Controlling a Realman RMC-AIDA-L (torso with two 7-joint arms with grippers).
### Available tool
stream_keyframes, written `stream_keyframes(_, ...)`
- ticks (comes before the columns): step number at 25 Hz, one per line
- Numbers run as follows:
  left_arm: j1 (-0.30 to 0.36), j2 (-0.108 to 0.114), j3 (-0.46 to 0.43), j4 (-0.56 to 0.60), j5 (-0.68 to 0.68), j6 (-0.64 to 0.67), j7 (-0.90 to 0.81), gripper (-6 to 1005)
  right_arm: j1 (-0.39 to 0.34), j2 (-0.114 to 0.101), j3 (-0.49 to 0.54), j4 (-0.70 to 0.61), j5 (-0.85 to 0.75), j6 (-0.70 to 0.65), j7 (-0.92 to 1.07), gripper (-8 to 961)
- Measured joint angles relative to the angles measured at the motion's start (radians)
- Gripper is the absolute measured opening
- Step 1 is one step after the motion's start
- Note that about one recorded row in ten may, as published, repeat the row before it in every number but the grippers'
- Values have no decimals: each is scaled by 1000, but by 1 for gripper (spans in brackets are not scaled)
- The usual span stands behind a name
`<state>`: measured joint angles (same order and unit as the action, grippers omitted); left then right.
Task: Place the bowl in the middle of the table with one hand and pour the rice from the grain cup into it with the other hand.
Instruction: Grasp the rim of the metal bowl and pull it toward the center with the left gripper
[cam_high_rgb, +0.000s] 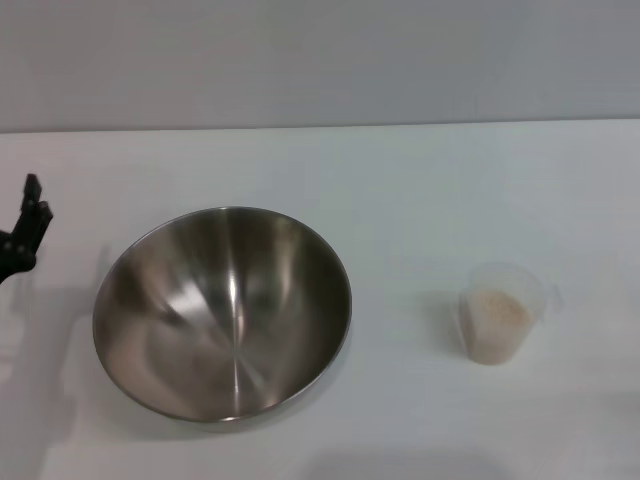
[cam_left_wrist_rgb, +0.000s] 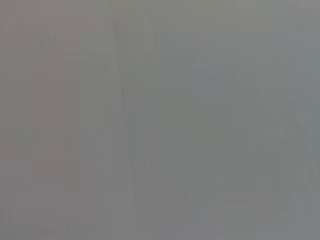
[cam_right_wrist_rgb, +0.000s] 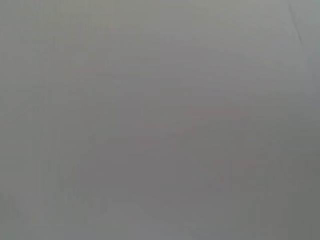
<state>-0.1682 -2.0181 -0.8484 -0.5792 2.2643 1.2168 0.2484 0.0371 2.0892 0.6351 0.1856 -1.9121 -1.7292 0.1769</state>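
Observation:
A large shiny steel bowl sits on the white table, left of centre, and it is empty. To its right stands the small frosted grain cup, upright, with pale rice inside. My left gripper shows as a dark shape at the far left edge of the head view, apart from the bowl's rim. My right gripper is out of view. Both wrist views show only a plain grey surface.
A grey wall runs behind the table's far edge. Bare tabletop lies between the bowl and the cup and along the back.

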Motion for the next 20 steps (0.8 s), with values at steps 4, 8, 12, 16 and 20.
stream_keyframes(4, 67, 50, -102, -292, 7, -300, 127, 829, 4, 0, 0, 0, -2, -5, 0, 765)
stream_keyframes(8, 199, 39, -305, -693, 57, -784, 275, 830, 8, 0, 0, 0, -3, -3, 1, 765)
stream_keyframes(12, 237, 0, -445, -882, 67, -1113, 281, 830, 10, 0, 0, 0, -4, 0, 4, 765)
stream_keyframes(16, 204, -46, -672, -1061, 48, -1704, 276, 829, 12, 0, -2, 0, -4, 1, 13, 766)
stream_keyframes(20, 205, -43, -700, -1101, 30, -1870, 280, 829, 12, 0, -2, -2, -5, 2, 13, 766)
